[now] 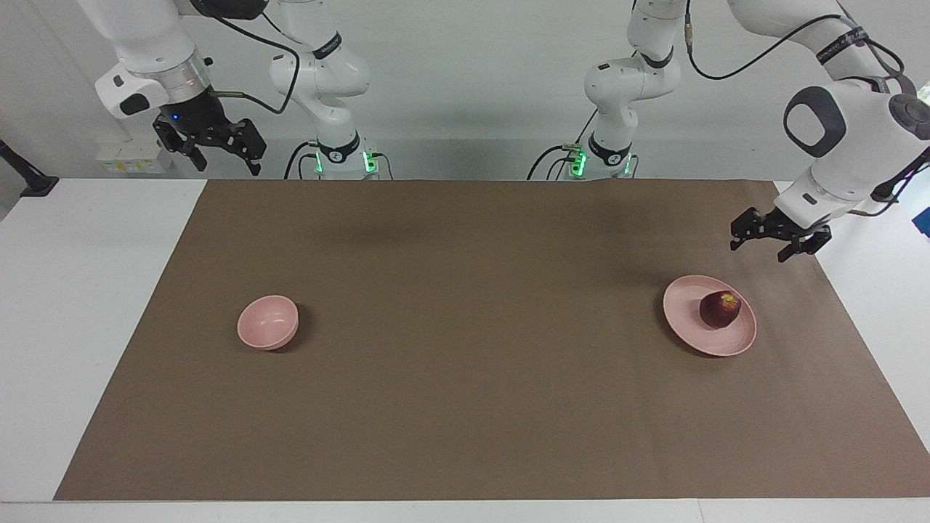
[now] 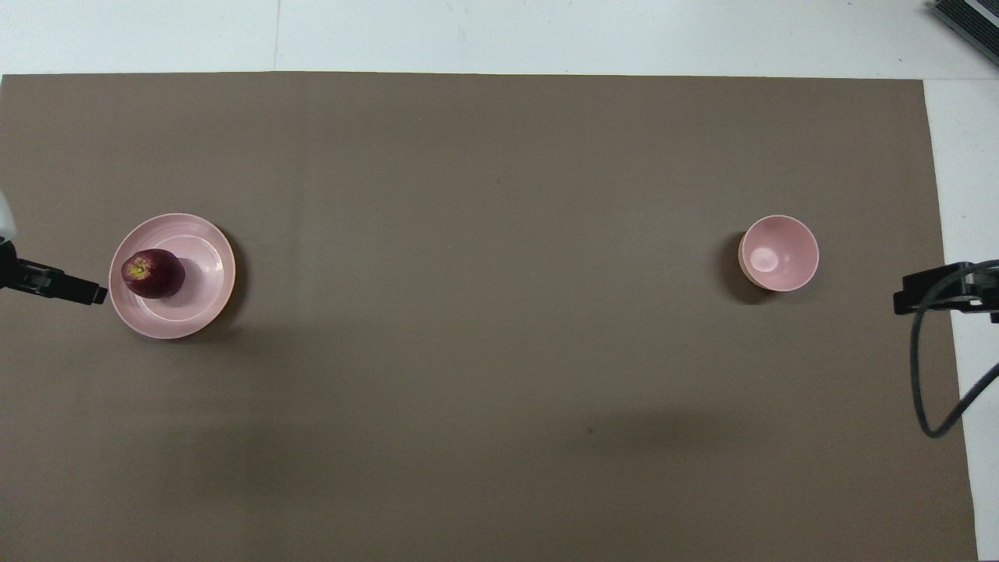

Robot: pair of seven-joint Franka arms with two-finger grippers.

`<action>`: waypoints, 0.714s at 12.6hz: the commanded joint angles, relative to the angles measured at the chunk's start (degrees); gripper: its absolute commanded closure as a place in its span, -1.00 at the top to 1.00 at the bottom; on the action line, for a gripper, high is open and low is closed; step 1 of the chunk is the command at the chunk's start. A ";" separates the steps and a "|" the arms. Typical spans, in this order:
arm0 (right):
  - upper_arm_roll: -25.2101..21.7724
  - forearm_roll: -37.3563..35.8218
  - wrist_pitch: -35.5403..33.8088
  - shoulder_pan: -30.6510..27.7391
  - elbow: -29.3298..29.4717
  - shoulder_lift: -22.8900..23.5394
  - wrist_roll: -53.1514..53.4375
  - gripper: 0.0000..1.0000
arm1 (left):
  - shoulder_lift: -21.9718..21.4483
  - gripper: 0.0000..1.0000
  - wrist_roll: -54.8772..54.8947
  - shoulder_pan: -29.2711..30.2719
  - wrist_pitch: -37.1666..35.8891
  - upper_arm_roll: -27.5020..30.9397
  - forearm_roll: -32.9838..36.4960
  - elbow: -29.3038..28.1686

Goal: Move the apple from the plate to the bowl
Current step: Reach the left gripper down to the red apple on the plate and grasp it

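Observation:
A dark red apple (image 1: pixel 719 309) (image 2: pixel 154 273) with a yellowish stem end lies on the pale pink plate (image 1: pixel 686 319) (image 2: pixel 204 269), toward the left arm's end of the table. The small pale pink bowl (image 1: pixel 267 322) (image 2: pixel 778 253) stands empty toward the right arm's end. My left gripper (image 1: pixel 758 251) (image 2: pixel 78 287) hangs open in the air over the mat beside the plate, apart from the apple. My right gripper (image 1: pixel 227 167) (image 2: pixel 909 297) waits open, raised high over the mat's edge at its own end.
A brown mat (image 1: pixel 465 378) covers most of the white table (image 1: pixel 87 290). A black cable (image 2: pixel 925 375) loops down from the right arm over the mat's edge. Dark equipment (image 2: pixel 968 19) sits at one table corner.

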 commanded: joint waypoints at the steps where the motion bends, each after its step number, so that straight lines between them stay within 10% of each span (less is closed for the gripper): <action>1: 0.15 1.00 -0.67 -0.93 -1.20 -1.29 -1.98 1.00 | 3.36 1.00 -0.56 -0.34 5.07 0.24 0.36 -1.39; 9: 0.15 1.00 -0.67 -0.93 -1.11 -1.29 -1.98 1.00 | 5.11 1.00 -11.47 -2.79 21.41 0.24 0.28 -10.27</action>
